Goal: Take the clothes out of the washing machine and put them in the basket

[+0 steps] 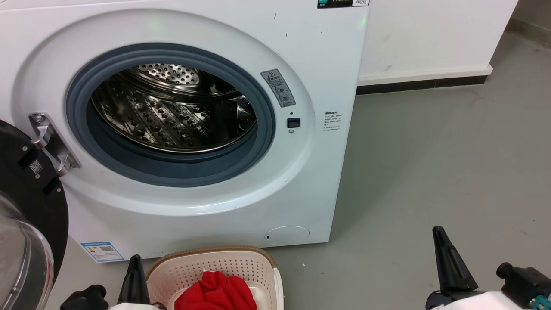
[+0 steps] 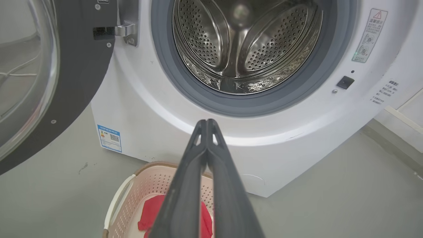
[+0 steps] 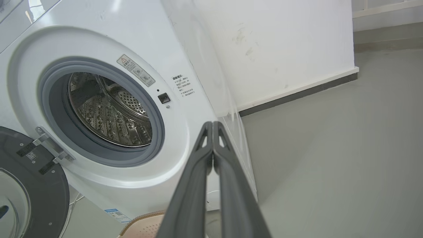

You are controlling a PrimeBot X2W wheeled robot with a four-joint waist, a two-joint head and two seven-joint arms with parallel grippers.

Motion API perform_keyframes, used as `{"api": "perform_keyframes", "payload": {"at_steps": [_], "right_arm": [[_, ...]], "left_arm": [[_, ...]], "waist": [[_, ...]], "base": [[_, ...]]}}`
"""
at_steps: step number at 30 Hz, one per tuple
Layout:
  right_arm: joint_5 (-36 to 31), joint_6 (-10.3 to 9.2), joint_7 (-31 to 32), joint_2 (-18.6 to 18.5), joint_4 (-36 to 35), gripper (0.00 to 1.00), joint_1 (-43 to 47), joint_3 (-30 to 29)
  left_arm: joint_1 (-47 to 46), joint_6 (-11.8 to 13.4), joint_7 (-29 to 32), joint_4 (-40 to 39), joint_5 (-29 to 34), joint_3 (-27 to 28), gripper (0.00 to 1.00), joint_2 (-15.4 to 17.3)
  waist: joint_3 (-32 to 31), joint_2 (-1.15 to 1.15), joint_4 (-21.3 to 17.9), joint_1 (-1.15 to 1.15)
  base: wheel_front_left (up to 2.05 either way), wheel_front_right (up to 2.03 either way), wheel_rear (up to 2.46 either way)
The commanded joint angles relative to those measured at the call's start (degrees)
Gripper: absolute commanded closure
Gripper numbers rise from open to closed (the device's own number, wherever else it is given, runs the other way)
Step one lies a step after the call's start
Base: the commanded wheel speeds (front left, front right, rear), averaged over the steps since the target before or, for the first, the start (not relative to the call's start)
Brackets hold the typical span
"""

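Observation:
The white washing machine (image 1: 206, 129) stands with its black-framed door (image 1: 30, 193) swung open to the left. Its steel drum (image 1: 172, 107) holds no garment that I can see. Red clothes (image 1: 217, 292) lie in the cream basket (image 1: 189, 269) on the floor in front of the washer. My left gripper (image 1: 135, 262) is shut and holds nothing, just left of the basket. In the left wrist view its fingertips (image 2: 207, 124) meet above the basket (image 2: 125, 205) and the red clothes (image 2: 153, 211). My right gripper (image 1: 439, 232) is shut and holds nothing, over the floor at the lower right.
Grey floor (image 1: 430, 172) spreads to the right of the washer. A white wall with a dark skirting (image 1: 422, 84) runs behind it. The open door with its glass bowl (image 1: 21, 258) juts out at the lower left.

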Motion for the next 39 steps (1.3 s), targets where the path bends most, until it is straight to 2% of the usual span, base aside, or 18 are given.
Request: {"api": "perform_keyframes", "payload": {"at_steps": [1, 17, 20, 39], "right_arm": [[2.6, -0.01, 0.3, -0.4, -0.3, 1.0, -1.8, -0.2], [17.1, -0.01, 3.1, -1.0, 2.1, 1.0, -4.3, -1.2], [22.2, -0.01, 4.2, -1.1, 3.0, 1.0, -5.2, -1.6], [36.2, -0.01, 7.4, -1.4, 5.4, 1.0, -7.6, -3.0]], "left_arm": [[-1.7, -0.6, 0.5, -0.5, -2.5, 0.3, 1.0, 0.1], [-4.2, -2.6, 3.8, 1.0, -16.5, 1.0, 1.0, 0.2], [-5.1, -3.3, 5.0, 1.5, -21.6, 1.2, 1.0, 0.2], [-7.7, -5.3, 8.4, 3.0, -35.6, 1.9, 1.0, 0.2]], "waist": [[0.0, 0.0, 0.1, 0.0], [0.2, 0.0, 0.7, 0.0], [0.3, 0.0, 1.0, 0.0], [0.5, 0.0, 1.9, 0.0]], "base": [[0.0, 0.0, 0.0], [0.0, 0.0, 0.0], [0.0, 0.0, 0.0], [0.0, 0.0, 0.0]]}}
